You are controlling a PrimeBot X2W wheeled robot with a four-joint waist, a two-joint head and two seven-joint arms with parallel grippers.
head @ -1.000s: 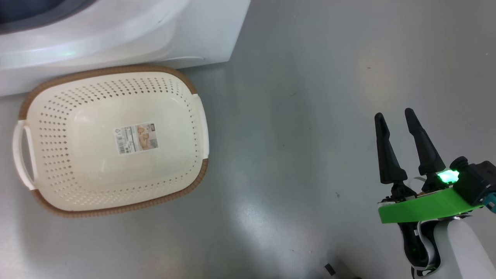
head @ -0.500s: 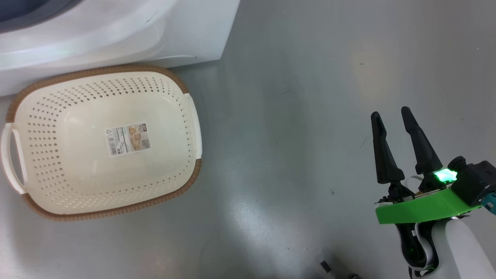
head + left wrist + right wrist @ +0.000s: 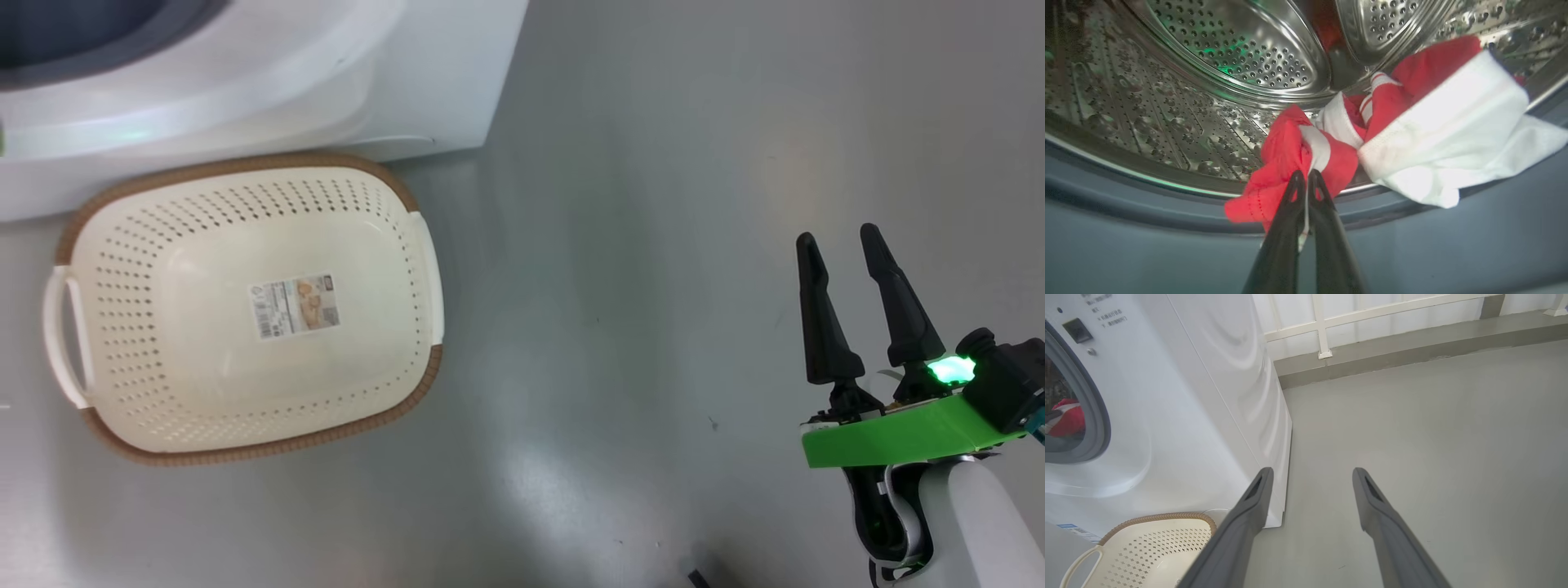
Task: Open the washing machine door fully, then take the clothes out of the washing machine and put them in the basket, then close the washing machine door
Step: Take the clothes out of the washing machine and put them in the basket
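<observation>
Clothes heaped at the drum's front lip inside the washing machine, one red fold over the grey gasket pinched by the left gripper, probably for hauling out; basket waits empty just below the opening; right gripper spread, idle, well aside.

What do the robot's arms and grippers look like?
The right gripper has two long, black, tapering fingers on a bright green bracket with a glowing green light, black cabling and a white forearm. The left gripper has matching slim black fingers.
</observation>
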